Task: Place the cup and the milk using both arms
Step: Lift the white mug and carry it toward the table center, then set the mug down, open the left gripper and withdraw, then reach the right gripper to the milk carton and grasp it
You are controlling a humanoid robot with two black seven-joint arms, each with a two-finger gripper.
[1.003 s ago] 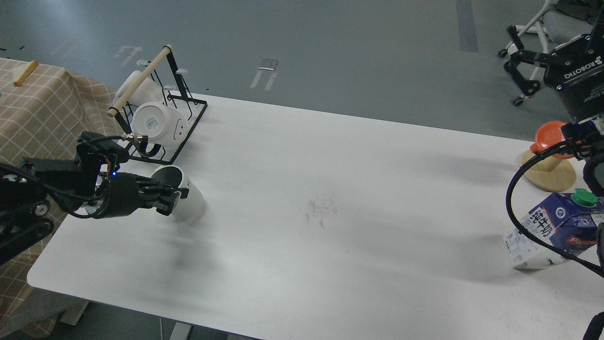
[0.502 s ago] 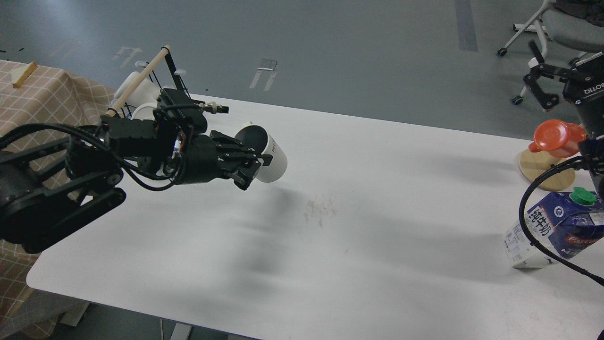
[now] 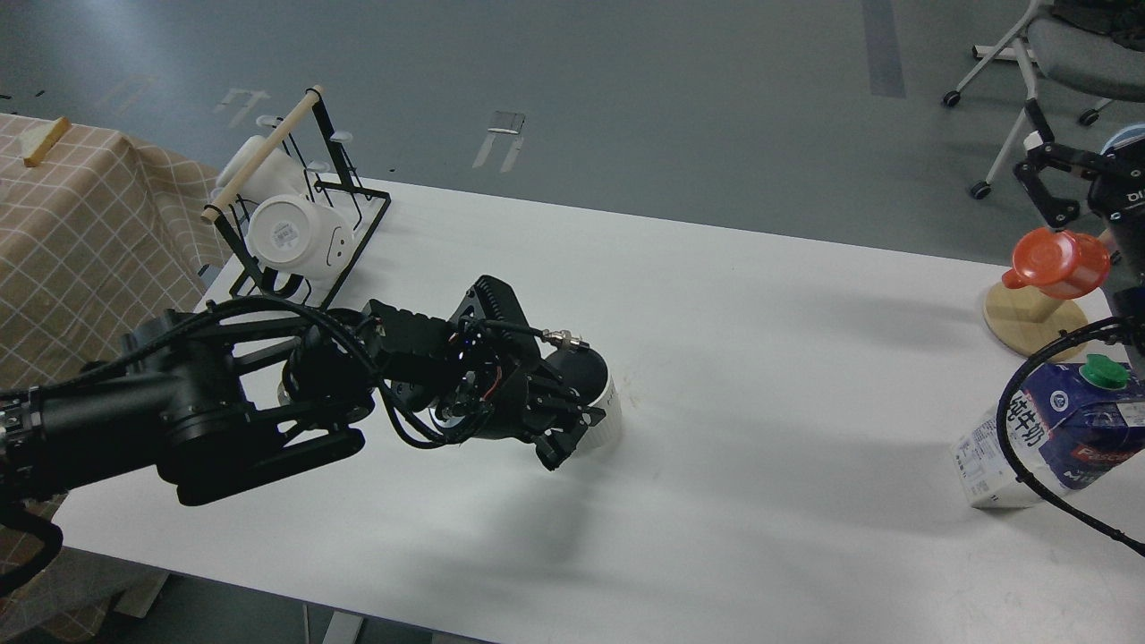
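The cup [image 3: 605,417], a white mug with a dark inside, is near the middle of the white table [image 3: 760,376], tipped a little toward me. My left gripper [image 3: 565,432] is shut on its near rim and wall, and the arm covers its left side. The milk [image 3: 1055,434], a blue and white carton with a green cap, stands leaning at the table's right edge, with a black cable across its front. My right gripper [image 3: 1042,174] is open and empty, high above the right end of the table, apart from the milk.
A black wire rack [image 3: 358,228] with plain white mugs [image 3: 291,234] stands at the back left. An orange-red cup [image 3: 1055,261] hangs on a wooden stand with a round base at the back right. A checked-cloth table [image 3: 80,224] is at the left, and an office chair [image 3: 1069,40] is beyond the right end.
My left arm has carried the cup from beside the rack rightward and toward me, to the table's middle. My right gripper has drifted right and slightly lower. The milk has not moved.
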